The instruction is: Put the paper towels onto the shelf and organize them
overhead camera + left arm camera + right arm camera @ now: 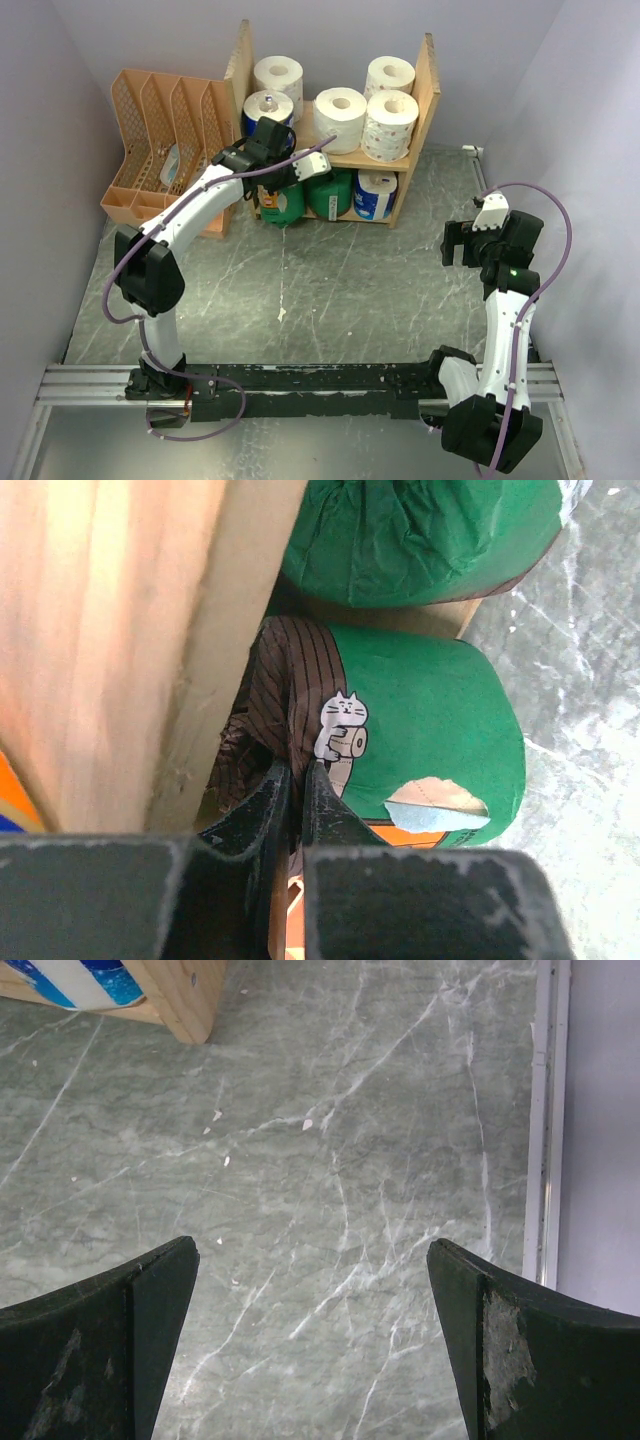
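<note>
**Eight Rolls, One Shelf**

One wooden shelf (430, 90) holds eight paper towels: four white rolls (340, 115), one of them patterned, two green-wrapped rolls (330, 192) and two blue-wrapped rolls (375, 192). One peach file organizer (150, 120) stands beside it. Two robot arms (200, 205) are in view.

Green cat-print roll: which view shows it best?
Left wrist: the green cat-print roll is close up, with the print and torn wrapper clear. Top external shows only a green patch under the left arm. Right wrist misses it.
</note>
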Robot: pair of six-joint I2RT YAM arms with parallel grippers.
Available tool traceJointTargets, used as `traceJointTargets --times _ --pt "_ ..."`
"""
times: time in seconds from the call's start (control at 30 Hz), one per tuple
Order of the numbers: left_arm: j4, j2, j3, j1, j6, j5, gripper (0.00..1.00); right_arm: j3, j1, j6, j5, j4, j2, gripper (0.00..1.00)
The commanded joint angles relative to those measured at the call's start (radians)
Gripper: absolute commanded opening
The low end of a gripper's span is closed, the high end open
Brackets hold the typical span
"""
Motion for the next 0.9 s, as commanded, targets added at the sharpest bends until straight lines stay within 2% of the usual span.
traceJointTargets --times 0.0,0.47,0.87 --pt "0.109 0.060 -0.014 0.042 0.052 -0.133 0.07 -0.006 -0.014 -0.007 -0.003 0.008 -0.016 1.00" --pt "0.040 0.021 -0.036 0.029 0.011 -0.058 0.07 -0.006 -0.015 -0.007 -0.003 0.008 -0.015 1.00" --pt "-0.171 -0.052 -0.089 -0.045 0.028 0.050 0.07 -0.006 -0.015 -0.007 -0.006 0.008 -0.016 1.00"
